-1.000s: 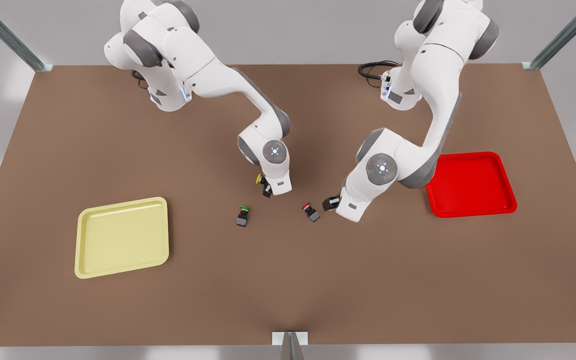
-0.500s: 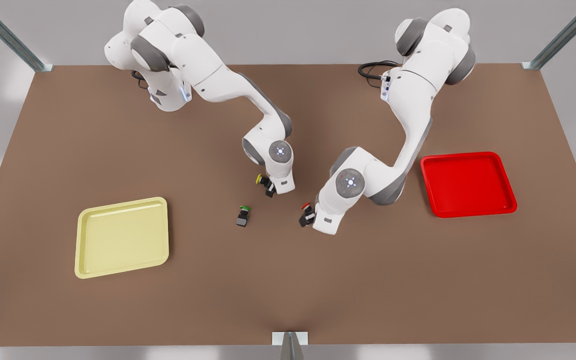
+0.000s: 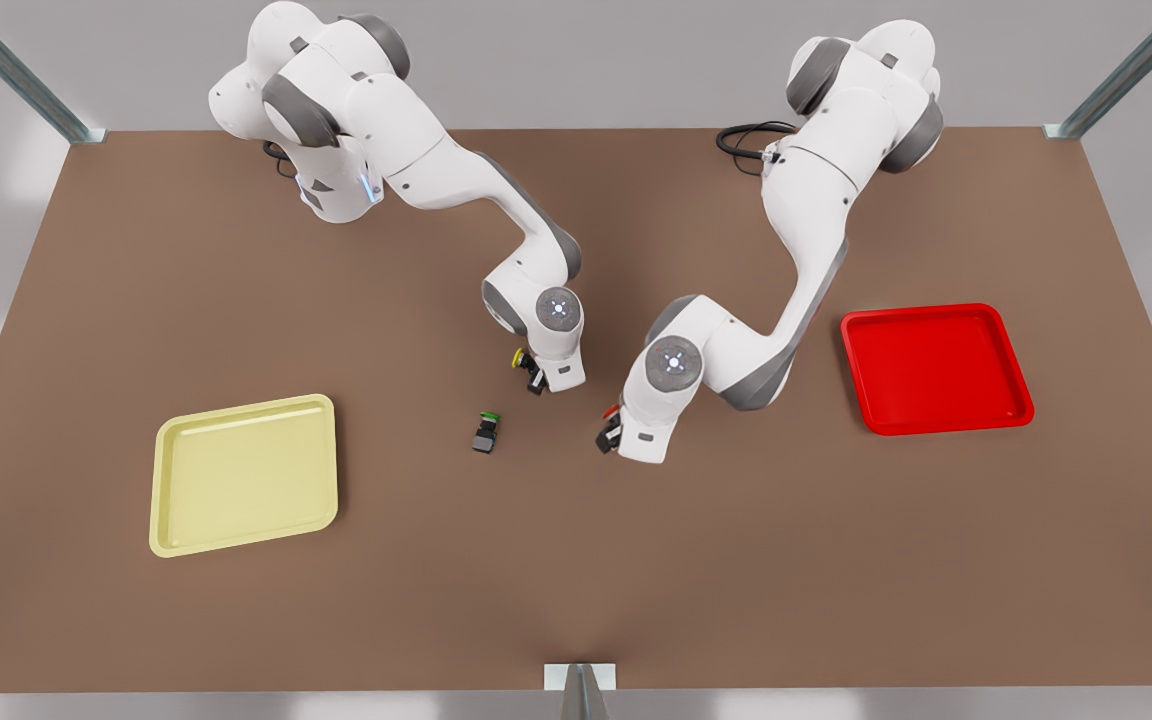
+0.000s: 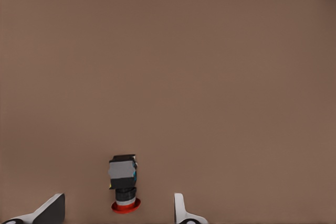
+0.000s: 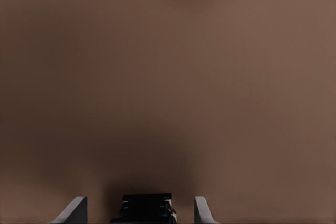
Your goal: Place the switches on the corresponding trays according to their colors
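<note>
The red switch [image 3: 609, 413] lies on the table between the open fingers of my left gripper [image 3: 608, 432], the arm on the front view's right. In the left wrist view the red switch [image 4: 123, 181] sits between the spread fingertips [image 4: 52, 208], touching neither. My right gripper [image 3: 534, 376], on the front view's left, stands open over the yellow switch [image 3: 518, 358]. Its black body [image 5: 147, 207] shows between the fingers [image 5: 79, 208] with gaps on both sides. The pale yellow tray [image 3: 244, 475] lies at the front view's left, the red tray [image 3: 936, 368] at its right.
A green-capped switch [image 3: 485, 432] lies on the brown table to the front view's left of the two grippers, slightly nearer the front edge. Metal frame posts stand at the table's far corners, and a bracket [image 3: 579, 680] sits at the front edge. A black cable [image 3: 741, 140] lies by the arm base.
My left gripper has moved toward the front view's left, from beside the red switch to straddling it. The right gripper has stayed at the yellow switch, shifting only slightly.
</note>
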